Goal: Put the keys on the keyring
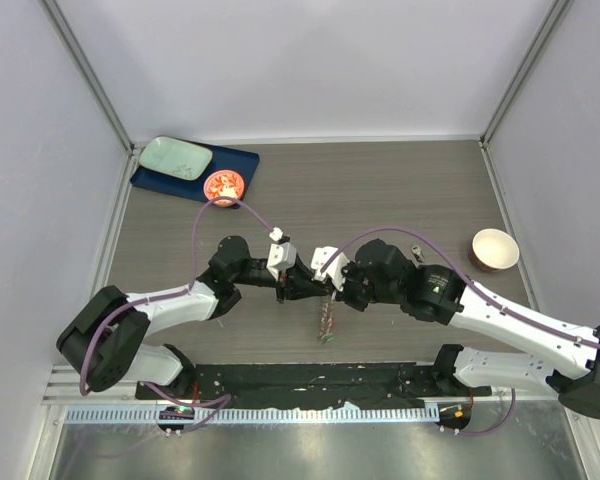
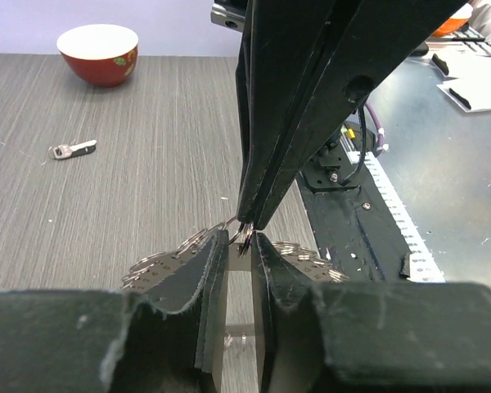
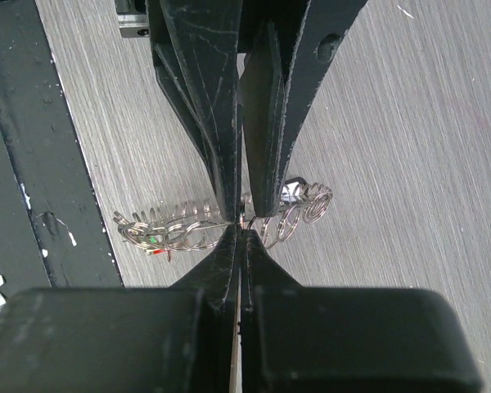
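Just in from the middle of the desk's near edge, the two hands meet tip to tip at the keyring (image 1: 327, 320), a coil of thin wire loops trailing from their tips toward that edge. The right hand (image 3: 241, 236) is pinched fully shut with its tips on a wire of the coil, so I judge that it holds the ring. The left hand (image 2: 241, 243) stands narrow, with a slit showing between its pads (image 2: 188, 282) and the right hand's tip reaching into that slit. I cannot tell whether those pads touch wire. A green speck (image 3: 151, 239) and a red speck (image 3: 160, 252) sit among the loops, perhaps key heads already threaded.

Farther in, toward the right edge, a small loose key (image 1: 418, 250) lies flat, with a bowl (image 1: 494, 249) beyond it. In the far left corner are an orange-red dish (image 1: 223, 185), a pale green plate (image 1: 175, 157) and a blue tray (image 1: 242, 160).

The step looks like handing the keyring from the right hand to the left. The left hand should close on a single wire just beside the right's pinch, not on a bundle. The right should hold firm until the left has closed, then open gently so the springy wire does not snap free.
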Action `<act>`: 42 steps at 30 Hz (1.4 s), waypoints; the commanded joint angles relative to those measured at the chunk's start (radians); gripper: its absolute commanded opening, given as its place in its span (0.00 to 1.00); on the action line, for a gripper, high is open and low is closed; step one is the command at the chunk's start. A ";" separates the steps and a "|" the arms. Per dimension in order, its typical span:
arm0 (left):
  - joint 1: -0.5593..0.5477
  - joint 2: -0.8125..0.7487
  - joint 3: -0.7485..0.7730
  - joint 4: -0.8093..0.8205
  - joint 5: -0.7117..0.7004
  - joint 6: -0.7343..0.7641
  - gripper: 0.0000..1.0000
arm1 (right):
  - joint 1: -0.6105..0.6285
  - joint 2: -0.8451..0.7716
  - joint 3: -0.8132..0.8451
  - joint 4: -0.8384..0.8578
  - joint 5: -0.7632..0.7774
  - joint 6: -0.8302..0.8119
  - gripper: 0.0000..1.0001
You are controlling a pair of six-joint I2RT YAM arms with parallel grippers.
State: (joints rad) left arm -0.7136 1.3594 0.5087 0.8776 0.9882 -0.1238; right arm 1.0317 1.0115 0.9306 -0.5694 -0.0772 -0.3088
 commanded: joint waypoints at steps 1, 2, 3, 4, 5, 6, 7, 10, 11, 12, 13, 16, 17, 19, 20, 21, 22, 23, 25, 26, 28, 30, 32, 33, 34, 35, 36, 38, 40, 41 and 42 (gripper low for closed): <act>-0.004 0.009 0.045 -0.021 0.007 0.032 0.20 | 0.001 -0.036 0.011 0.080 -0.003 -0.004 0.01; -0.004 0.012 0.047 -0.026 0.006 0.032 0.21 | 0.002 -0.039 0.010 0.082 0.001 -0.004 0.01; -0.006 0.017 0.050 -0.029 0.007 0.032 0.21 | 0.002 -0.039 0.010 0.082 0.002 -0.004 0.01; -0.006 0.020 0.051 -0.034 0.009 0.032 0.22 | 0.001 -0.039 0.010 0.082 0.001 -0.004 0.01; -0.006 0.023 0.054 -0.035 0.012 0.030 0.22 | 0.002 -0.039 0.010 0.083 0.001 -0.003 0.01; -0.006 0.026 0.056 -0.035 0.015 0.029 0.22 | 0.002 -0.039 0.010 0.082 -0.001 -0.004 0.01; -0.006 0.024 0.059 -0.035 0.017 0.026 0.22 | 0.002 -0.039 0.008 0.083 -0.003 -0.003 0.01; -0.007 0.020 0.059 -0.035 0.017 0.024 0.14 | 0.002 -0.037 0.007 0.080 -0.004 -0.003 0.01; -0.006 0.017 0.059 -0.035 0.015 0.024 0.12 | 0.001 -0.037 0.008 0.082 -0.006 -0.003 0.01; -0.006 0.014 0.057 -0.035 0.012 0.024 0.08 | 0.002 -0.037 0.008 0.082 -0.006 -0.004 0.01; -0.006 0.009 0.056 -0.035 0.010 0.026 0.06 | 0.002 -0.034 0.007 0.083 -0.006 -0.003 0.01; -0.007 0.000 0.048 -0.035 -0.008 0.032 0.00 | 0.002 -0.036 0.007 0.086 -0.001 0.007 0.01; -0.006 -0.005 0.047 -0.035 -0.011 0.035 0.00 | 0.002 -0.036 0.007 0.089 0.005 0.010 0.02; -0.007 -0.012 0.037 -0.035 -0.028 0.039 0.00 | 0.002 -0.042 0.007 0.094 0.008 0.020 0.10; -0.006 -0.023 0.034 -0.035 -0.036 0.041 0.00 | 0.002 -0.040 0.010 0.095 0.010 0.025 0.13; -0.006 -0.031 0.024 -0.035 -0.046 0.047 0.00 | 0.001 -0.040 0.010 0.095 0.010 0.031 0.22; -0.007 -0.039 0.018 -0.035 -0.069 0.049 0.00 | 0.002 -0.040 0.014 0.101 0.010 0.034 0.27; -0.006 -0.060 0.010 -0.038 -0.082 0.052 0.00 | 0.002 -0.040 0.022 0.101 0.013 0.040 0.31; -0.007 -0.081 -0.007 -0.052 -0.132 0.064 0.00 | 0.002 -0.044 0.030 0.106 0.030 0.059 0.45; -0.007 -0.106 -0.012 -0.058 -0.149 0.069 0.00 | 0.002 -0.047 0.036 0.109 0.039 0.066 0.48; -0.007 -0.134 -0.029 -0.092 -0.186 0.102 0.00 | 0.002 -0.062 0.040 0.120 0.074 0.095 0.61; -0.006 -0.182 -0.044 -0.130 -0.212 0.119 0.00 | 0.002 -0.079 0.043 0.137 0.164 0.120 0.74; -0.006 -0.215 -0.052 -0.166 -0.253 0.148 0.00 | 0.002 -0.088 0.043 0.149 0.223 0.160 0.81; -0.006 -0.251 -0.055 -0.201 -0.264 0.156 0.00 | 0.001 -0.091 0.045 0.157 0.246 0.171 0.82; -0.007 -0.269 -0.058 -0.221 -0.278 0.164 0.00 | 0.002 -0.097 0.045 0.161 0.296 0.194 0.83; -0.006 -0.287 -0.059 -0.239 -0.302 0.170 0.00 | -0.005 -0.097 0.045 0.167 0.316 0.206 0.88; -0.006 -0.314 -0.064 -0.271 -0.315 0.171 0.00 | -0.009 -0.099 0.047 0.177 0.338 0.220 0.90; -0.007 -0.345 -0.082 -0.284 -0.354 0.168 0.00 | -0.021 -0.108 0.037 0.192 0.382 0.258 0.98; -0.007 -0.399 -0.116 -0.256 -0.370 0.142 0.00 | -0.076 -0.128 0.008 0.235 0.430 0.329 1.00; -0.006 -0.407 -0.122 -0.247 -0.370 0.133 0.00 | -0.097 -0.129 0.005 0.236 0.419 0.341 0.99; -0.007 -0.414 -0.127 -0.235 -0.368 0.128 0.00 | -0.129 -0.132 -0.002 0.236 0.359 0.356 1.00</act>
State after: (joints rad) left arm -0.7181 0.9951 0.4034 0.5858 0.6590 0.0097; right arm 0.9848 0.9142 0.9291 -0.4183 0.2676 -0.0593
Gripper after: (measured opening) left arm 0.012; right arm 0.993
